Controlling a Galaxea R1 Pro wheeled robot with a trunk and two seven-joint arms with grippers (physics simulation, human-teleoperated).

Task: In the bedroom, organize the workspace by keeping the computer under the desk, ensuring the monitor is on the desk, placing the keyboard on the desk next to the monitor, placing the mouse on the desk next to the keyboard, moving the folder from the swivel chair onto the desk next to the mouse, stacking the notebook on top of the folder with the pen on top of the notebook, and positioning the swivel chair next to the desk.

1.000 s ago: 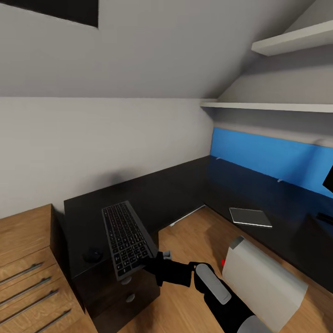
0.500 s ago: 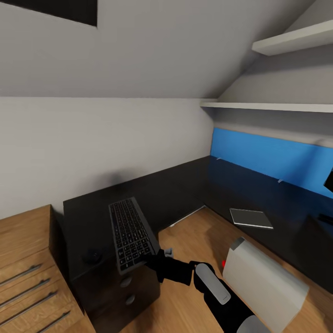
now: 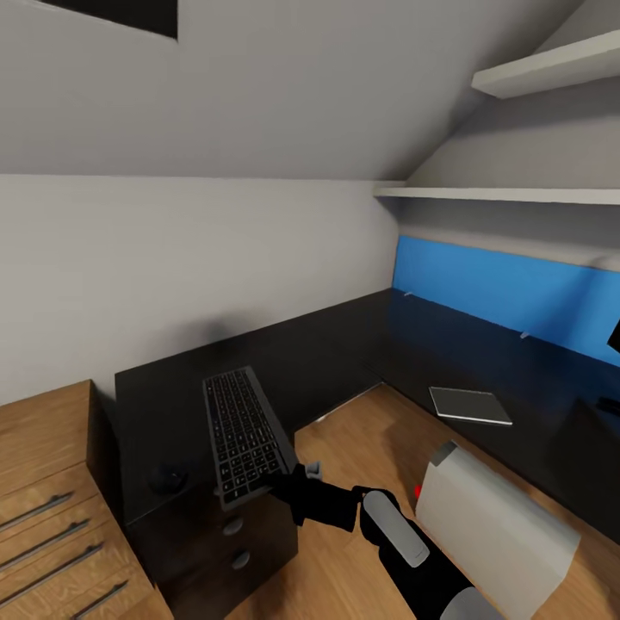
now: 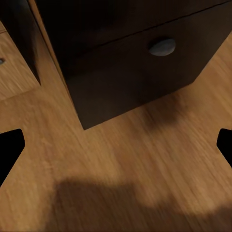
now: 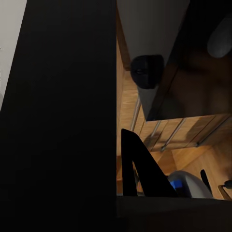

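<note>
Keyboard [image 3: 244, 433] was clamped at its near end in your right end effector [image 3: 288, 486], tilted up over the counter [image 3: 336, 353] edge, near the mouse [image 3: 166, 479]. You needed to lower it flat and slowly, then slide it toward the monitor's side.

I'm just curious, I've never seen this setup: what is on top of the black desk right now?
On the desk lie a black keyboard, held at its near end by the right gripper, a small dark mouse beside it, and a thin grey notebook. The far right end is cut off.
</note>
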